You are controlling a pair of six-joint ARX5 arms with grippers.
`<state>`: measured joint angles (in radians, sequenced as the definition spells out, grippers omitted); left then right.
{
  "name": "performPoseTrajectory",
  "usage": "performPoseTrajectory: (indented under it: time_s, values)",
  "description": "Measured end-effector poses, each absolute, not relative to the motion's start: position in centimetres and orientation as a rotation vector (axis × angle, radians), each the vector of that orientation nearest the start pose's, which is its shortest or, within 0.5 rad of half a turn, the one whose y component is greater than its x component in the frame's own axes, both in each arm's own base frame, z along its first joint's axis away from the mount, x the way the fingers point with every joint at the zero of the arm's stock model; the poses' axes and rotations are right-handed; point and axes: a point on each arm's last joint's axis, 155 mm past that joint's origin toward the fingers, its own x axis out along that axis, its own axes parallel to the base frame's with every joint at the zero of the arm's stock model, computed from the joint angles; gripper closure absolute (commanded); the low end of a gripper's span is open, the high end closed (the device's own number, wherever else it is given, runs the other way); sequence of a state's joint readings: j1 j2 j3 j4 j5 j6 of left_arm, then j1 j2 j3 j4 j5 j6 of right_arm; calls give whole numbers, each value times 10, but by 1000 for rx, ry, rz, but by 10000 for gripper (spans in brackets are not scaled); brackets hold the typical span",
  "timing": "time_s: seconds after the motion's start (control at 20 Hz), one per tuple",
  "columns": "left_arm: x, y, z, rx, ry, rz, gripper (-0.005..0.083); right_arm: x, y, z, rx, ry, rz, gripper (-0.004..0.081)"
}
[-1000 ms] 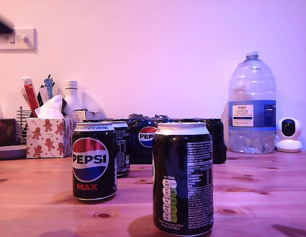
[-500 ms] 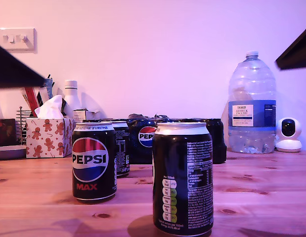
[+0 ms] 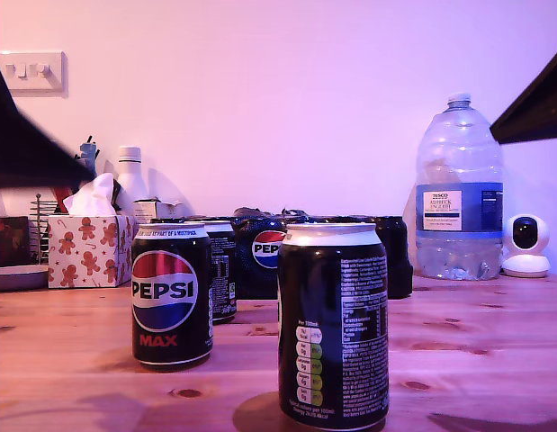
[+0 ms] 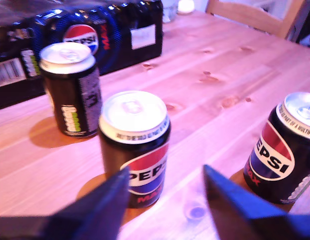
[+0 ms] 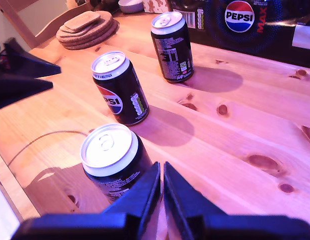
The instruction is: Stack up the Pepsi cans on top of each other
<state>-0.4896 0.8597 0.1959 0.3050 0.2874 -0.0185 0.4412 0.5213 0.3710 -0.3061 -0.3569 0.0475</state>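
Three black Pepsi cans stand upright and apart on the wooden table (image 3: 476, 351). In the exterior view one can (image 3: 334, 328) is nearest, a logo can (image 3: 170, 297) is to its left, and another can (image 3: 223, 270) stands behind that. My first gripper (image 4: 166, 172) is open, hovering just short of the logo can (image 4: 134, 145), with a text-side can (image 4: 69, 92) and another can (image 4: 285, 150) either side. My second gripper (image 5: 161, 172) is shut and empty, above and beside the nearest can (image 5: 112, 160); two more cans (image 5: 119, 90) (image 5: 172, 47) stand beyond.
A shrink-wrapped multipack (image 3: 269, 247) stands behind the cans. A big water bottle (image 3: 458, 189) and a small white camera (image 3: 525, 245) are at the exterior view's right, a tissue box (image 3: 87, 247) at its left. Cork coasters (image 5: 87, 27) lie stacked. Dark arm shapes (image 3: 26, 144) (image 3: 534, 103) hang overhead.
Both dark arm shapes have come further into the exterior view and lower, from its left and its upper right. The cans have not moved.
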Motion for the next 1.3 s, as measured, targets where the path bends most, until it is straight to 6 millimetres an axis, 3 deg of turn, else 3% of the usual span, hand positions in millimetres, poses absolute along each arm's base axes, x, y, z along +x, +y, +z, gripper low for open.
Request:
performPoseTrajectory:
  time_s: [0.15, 0.55, 1.05, 1.1, 1.2, 1.3]
  values:
    - [246, -190, 100, 40, 417, -764, 112, 202, 169, 146, 21, 513, 778, 783]
    - [252, -192, 108, 57, 365, -765, 112, 175, 191, 136, -39, 557, 907, 783]
    - [257, -188, 101, 1, 408, -715, 112, 177, 188, 131, -51, 572, 883, 783]
    - [257, -188, 101, 1, 408, -715, 105, 177, 188, 131, -52, 574, 883, 783]
    - [257, -188, 102, 1, 407, -716, -25, 176, 188, 130, -52, 577, 882, 783]
    - [255, -191, 104, -18, 403, -734, -19, 177, 188, 130, -52, 577, 882, 783]
